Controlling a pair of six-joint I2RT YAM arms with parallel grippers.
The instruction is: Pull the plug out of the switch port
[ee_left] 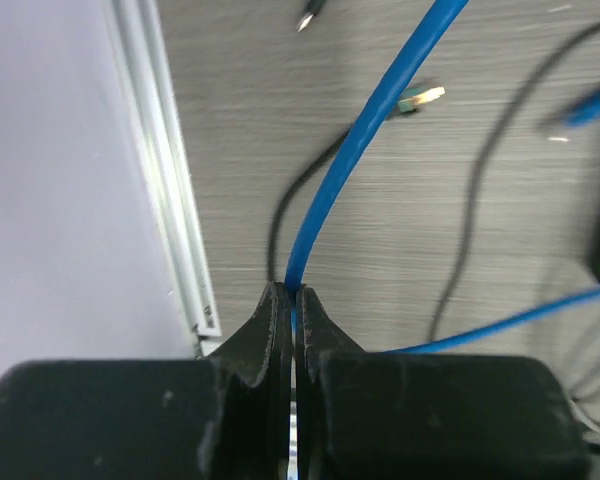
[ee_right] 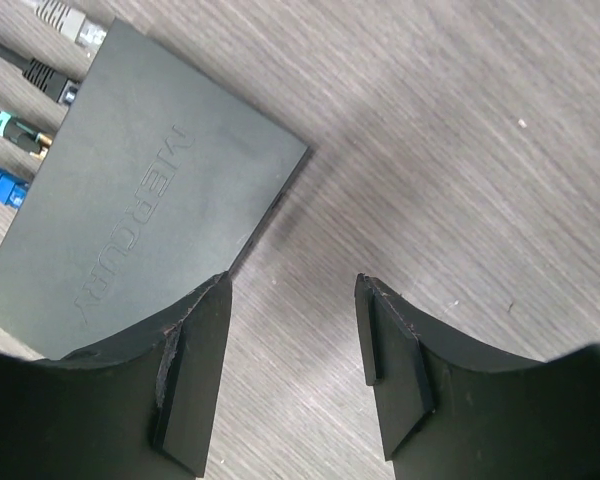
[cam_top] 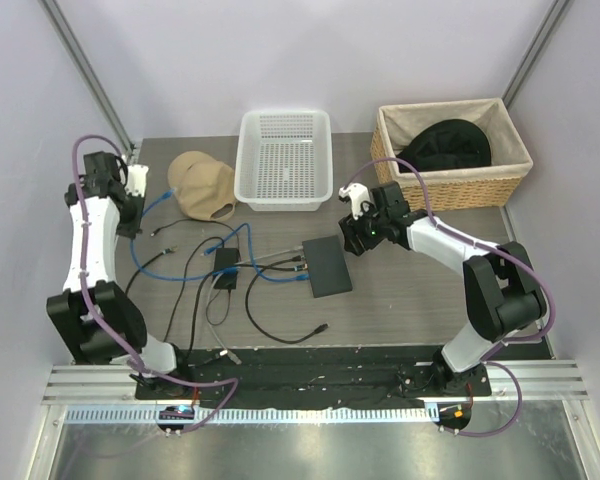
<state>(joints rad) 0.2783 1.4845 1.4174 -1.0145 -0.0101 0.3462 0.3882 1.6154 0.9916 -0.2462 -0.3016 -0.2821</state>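
The switch (cam_top: pixel 327 265) (ee_right: pixel 150 200) lies flat in the middle of the table, a matte-black box. Along its left edge sit a grey plug (ee_right: pixel 65 20), a black plug (ee_right: pixel 45 75), a teal-tagged plug (ee_right: pixel 15 130) and a blue plug (ee_right: pixel 0 185). My right gripper (cam_top: pixel 358 236) (ee_right: pixel 295 285) hovers open over the switch's far right corner, with only bare table between its fingers. At the table's left edge my left gripper (cam_top: pixel 130 225) (ee_left: pixel 295 298) is shut on a blue cable (ee_left: pixel 370 120). I cannot tell which plug this cable ends in.
A small black adapter brick (cam_top: pixel 225 265) with cords lies left of the switch among loose black and blue cables. A loose plug end (ee_left: pixel 420 97) rests on the table. At the back stand a white plastic basket (cam_top: pixel 285 155), a tan cap (cam_top: pixel 202 185) and a lined wicker basket (cam_top: pixel 450 180).
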